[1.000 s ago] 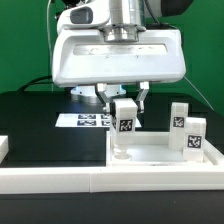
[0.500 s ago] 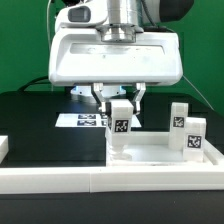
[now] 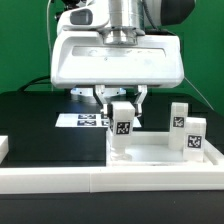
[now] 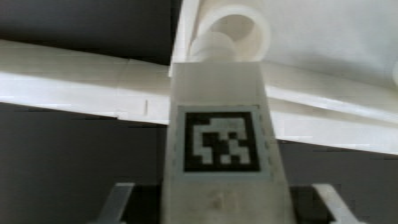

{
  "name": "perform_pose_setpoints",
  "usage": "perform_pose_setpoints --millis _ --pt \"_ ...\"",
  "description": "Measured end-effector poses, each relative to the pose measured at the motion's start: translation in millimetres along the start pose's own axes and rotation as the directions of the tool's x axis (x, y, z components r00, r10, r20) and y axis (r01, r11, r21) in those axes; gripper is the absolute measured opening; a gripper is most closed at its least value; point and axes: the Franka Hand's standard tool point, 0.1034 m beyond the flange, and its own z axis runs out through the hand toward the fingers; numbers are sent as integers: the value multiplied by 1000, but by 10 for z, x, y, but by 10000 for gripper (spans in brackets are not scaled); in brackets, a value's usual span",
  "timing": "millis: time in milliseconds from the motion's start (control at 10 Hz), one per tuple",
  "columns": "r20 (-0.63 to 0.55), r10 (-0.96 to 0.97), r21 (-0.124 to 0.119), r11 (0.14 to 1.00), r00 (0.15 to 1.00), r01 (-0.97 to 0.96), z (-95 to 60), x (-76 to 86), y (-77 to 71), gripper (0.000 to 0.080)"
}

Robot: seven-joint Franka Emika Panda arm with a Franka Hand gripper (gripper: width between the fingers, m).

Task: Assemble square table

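My gripper (image 3: pixel 122 100) hangs under the big white wrist housing, shut on a white leg block (image 3: pixel 121 122) whose tag faces the camera. The leg stands upright, its lower end at the near left corner of the square table top (image 3: pixel 160 152), a white rimmed tray. In the wrist view the same leg (image 4: pixel 221 140) fills the middle between my fingers (image 4: pixel 121 200), with the table top's rim (image 4: pixel 71 75) running across behind it. Two more tagged legs (image 3: pixel 178 115) (image 3: pixel 192 136) stand on the top's right side.
The marker board (image 3: pixel 85 120) lies flat on the black table behind the gripper. A long white rail (image 3: pixel 100 181) runs along the front, and a short white piece (image 3: pixel 3 147) sits at the exterior view's left edge. A green wall is behind.
The gripper and the held leg have barely moved. The jaws have not changed.
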Motion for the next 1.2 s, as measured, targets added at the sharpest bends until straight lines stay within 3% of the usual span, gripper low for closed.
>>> perform_pose_setpoints --millis 1200 --pt "-19 6 -6 1000 1000 -7 -40 24 -57 290"
